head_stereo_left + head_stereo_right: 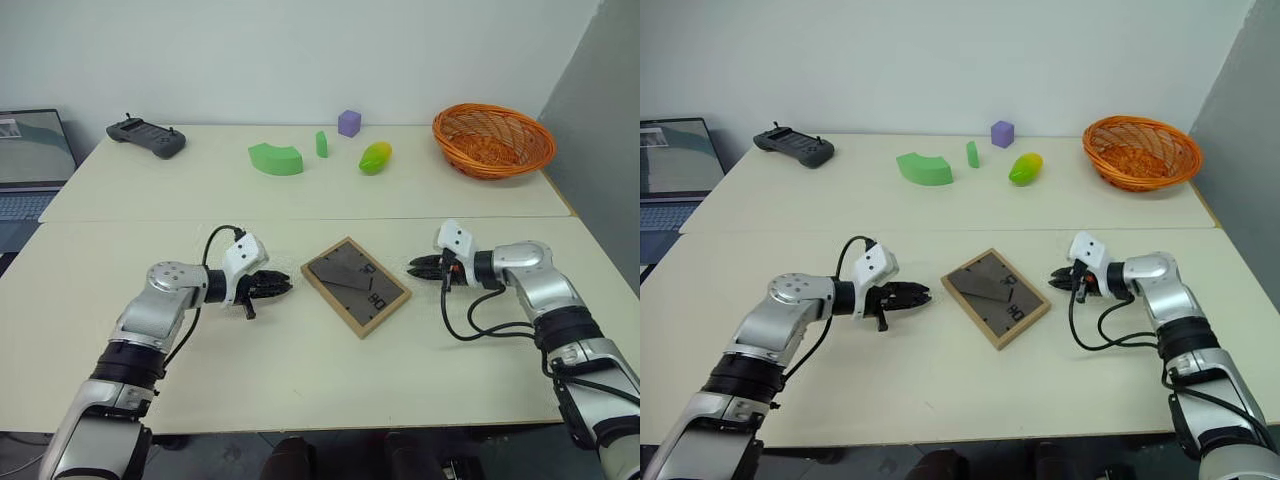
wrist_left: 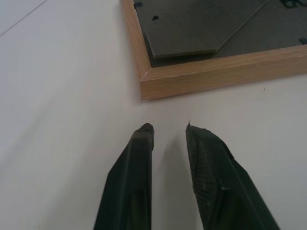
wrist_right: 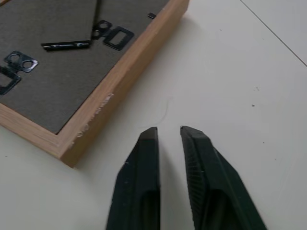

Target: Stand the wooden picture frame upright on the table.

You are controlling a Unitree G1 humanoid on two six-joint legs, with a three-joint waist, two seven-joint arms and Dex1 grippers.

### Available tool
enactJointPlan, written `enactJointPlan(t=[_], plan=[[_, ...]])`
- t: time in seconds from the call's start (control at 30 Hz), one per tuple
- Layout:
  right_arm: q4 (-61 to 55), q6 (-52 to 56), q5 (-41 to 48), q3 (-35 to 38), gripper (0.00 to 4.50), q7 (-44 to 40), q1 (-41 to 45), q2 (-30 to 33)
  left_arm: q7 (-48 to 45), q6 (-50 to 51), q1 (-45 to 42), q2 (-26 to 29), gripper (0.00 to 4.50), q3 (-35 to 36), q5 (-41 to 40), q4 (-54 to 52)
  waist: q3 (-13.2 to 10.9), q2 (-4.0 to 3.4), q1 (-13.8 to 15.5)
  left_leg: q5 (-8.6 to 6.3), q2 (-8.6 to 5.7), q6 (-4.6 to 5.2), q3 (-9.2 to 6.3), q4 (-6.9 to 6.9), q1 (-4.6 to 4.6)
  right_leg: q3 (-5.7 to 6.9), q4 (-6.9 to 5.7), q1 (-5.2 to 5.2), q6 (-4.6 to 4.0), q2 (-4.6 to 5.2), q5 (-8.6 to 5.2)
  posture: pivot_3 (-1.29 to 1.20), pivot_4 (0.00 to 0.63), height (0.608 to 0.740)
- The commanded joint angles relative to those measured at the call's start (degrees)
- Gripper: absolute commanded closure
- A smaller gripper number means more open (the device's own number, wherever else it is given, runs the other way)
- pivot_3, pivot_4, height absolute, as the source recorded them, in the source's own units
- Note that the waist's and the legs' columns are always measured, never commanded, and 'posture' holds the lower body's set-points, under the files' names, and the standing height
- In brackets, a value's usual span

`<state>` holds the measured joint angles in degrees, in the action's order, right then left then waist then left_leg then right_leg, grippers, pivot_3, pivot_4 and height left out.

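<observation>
frame: small light-wood picture frame (image 1: pixel 356 285) lying flat, dark back panel up, on the pale cream table (image 1: pixel 300 370), right between both grippers
left gripper (image 1: pixel 284 287): black fingers nearly pressed together, holding nothing, tips just short of the frame's near corner
right gripper (image 1: pixel 416 268): nearly closed, empty, just beside the frame's other edge

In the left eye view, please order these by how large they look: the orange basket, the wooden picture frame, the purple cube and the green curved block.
1. Orange basket
2. Wooden picture frame, close to the basket and nearer the camera, so this order is unsure
3. Green curved block
4. Purple cube
</observation>
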<state>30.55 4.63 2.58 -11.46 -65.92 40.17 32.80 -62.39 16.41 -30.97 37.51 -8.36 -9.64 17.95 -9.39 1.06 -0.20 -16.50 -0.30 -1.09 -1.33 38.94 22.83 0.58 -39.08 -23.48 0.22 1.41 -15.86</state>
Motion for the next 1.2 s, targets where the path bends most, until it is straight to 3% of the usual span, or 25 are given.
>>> enactJointPlan(t=[0.03,0.53,0.83,1.07,1.2], plan=[[-8.9,2.2,0.6,-0.7,4.5,-0.5,-3.3,0.0,0.7,-2.4,-3.0,-2.8,4.44,-1.3,1.7,2.6,0.0,0.0,0.1,0.0,0.0,0.0,0.0,0.0,0.0,0.02,0.0,0.01,0.0,0.01,0.0,0.0,0.15,0.74],[-28.3,13.2,3.4,-3.2,4.5,0.1,-12.6,-1.6,1.9,-8.0,-9.5,-7.0,4.44,-1.1,5.3,14.9,0.0,0.02,0.0,0.0,-0.03,0.0,-0.07,0.02,-0.02,0.03,-0.02,0.01,0.0,-0.02,0.0,0.0,0.15,0.74],[-28.5,12.9,2.7,-3.8,4.5,0.6,-13.0,-0.6,5.4,-8.8,-10.9,-6.7,4.44,0.2,6.3,18.4,0.0,0.03,-0.1,0.0,-0.04,0.01,-0.11,0.02,-0.04,0.04,-0.04,0.01,0.0,-0.03,0.0,0.0,0.15,0.74],[-20.5,6.1,2.3,-1.1,4.5,-1.1,-7.5,4.5,-1.6,4.7,-4.4,0.7,4.44,4.0,0.0,7.3,0.0,0.03,-0.8,0.0,-0.04,0.0,-0.12,0.01,-0.09,-0.03,-0.03,0.01,0.0,-0.06,0.0,0.0,0.15,0.74],[-15.5,0.0,2.4,-0.5,4.5,-1.4,-4.0,3.7,-11.9,23.5,0.0,8.5,3.71,4.9,-8.8,-2.5,0.0,0.04,-1.6,0.01,0.03,0.0,-0.15,-0.02,-0.06,-0.02,0.01,0.0,-0.01,-0.1,-0.01,0.0,0.15,0.74]])
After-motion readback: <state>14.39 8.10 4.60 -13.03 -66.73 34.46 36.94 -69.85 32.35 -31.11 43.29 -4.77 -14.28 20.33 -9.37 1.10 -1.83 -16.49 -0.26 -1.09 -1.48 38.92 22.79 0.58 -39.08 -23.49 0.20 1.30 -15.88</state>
